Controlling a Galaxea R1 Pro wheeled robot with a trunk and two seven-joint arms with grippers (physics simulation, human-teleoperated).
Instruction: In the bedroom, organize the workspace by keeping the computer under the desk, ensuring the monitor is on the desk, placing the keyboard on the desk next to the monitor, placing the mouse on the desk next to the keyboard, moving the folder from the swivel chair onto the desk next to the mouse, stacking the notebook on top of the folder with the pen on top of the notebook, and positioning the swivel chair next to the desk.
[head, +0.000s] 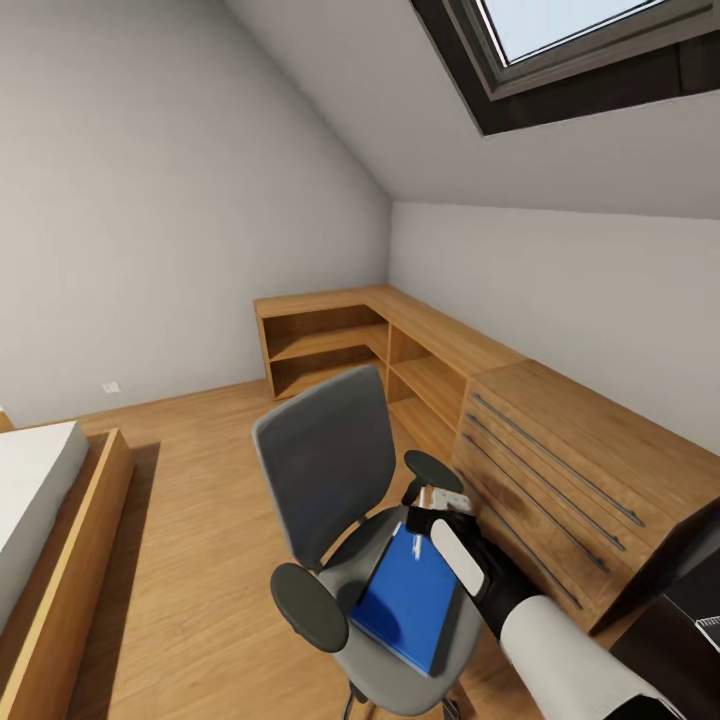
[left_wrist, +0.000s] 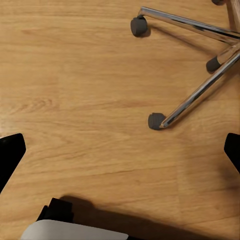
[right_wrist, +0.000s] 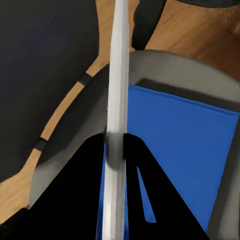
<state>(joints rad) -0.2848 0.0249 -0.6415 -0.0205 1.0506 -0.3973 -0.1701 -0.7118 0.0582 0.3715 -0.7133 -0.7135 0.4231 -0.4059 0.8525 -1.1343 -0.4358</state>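
The grey swivel chair (head: 325, 460) stands on the wood floor in the head view, its back turned to the far wall. On its seat the bright-blue folder (head: 408, 600) lies flat. My right gripper (head: 428, 512) is shut on a white pen above the folder. In the right wrist view my right gripper (right_wrist: 116, 145) clamps the thin white pen, with the folder's blue face (right_wrist: 185, 150) beside it over the grey seat (right_wrist: 165, 67). My left gripper (left_wrist: 120, 150) hangs open above bare floor near the chair's chrome base (left_wrist: 200, 92). A black desk corner (head: 665, 650) shows at lower right.
A light wooden chest with long bar handles (head: 560, 450) stands right of the chair, joined to low open shelves (head: 330, 340) in the far corner. A wood-framed bed (head: 50, 540) lies at left. Open floor stretches between bed and chair.
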